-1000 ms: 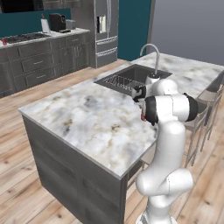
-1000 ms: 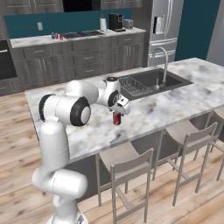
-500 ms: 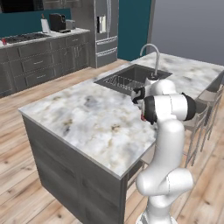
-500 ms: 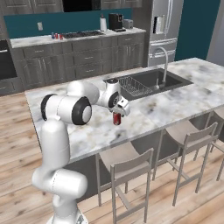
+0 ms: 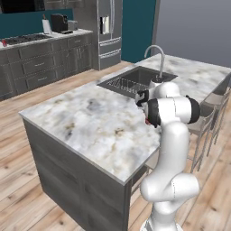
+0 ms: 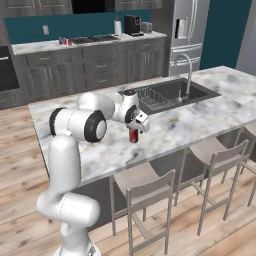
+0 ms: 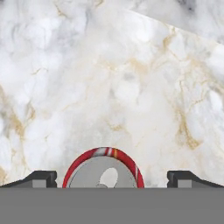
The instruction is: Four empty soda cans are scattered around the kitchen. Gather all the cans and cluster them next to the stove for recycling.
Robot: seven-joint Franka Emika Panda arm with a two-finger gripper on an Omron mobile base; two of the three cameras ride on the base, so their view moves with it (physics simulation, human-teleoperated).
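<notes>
Poised low over the marble worktop [image 6: 200, 112] of the kitchen island, tool [image 6: 135, 124] spread wide and aimed straight down at a red soda can [image 6: 133, 136]. Seen through the hand view, straddling the can's silver top with one dark fingertip [image 7: 40, 178] out on each side, both clear of it, gripping nothing. Found upright near the stool-side edge of the worktop, just in front of the sink [image 6: 172, 92].

Shows a small change against a second ago: arm a little further forward and lower, same can on the same spot, same wide tool. Points to a slow descent towards the grasp, rather than any lift.

Means, on this reading, an early stage for this can: not yet gripped, and well apart from the stove [image 6: 95, 38] on the far wall worktop. Calls next, probably, for a short drop, a squeeze around the can's body, then a drive across the room.
</notes>
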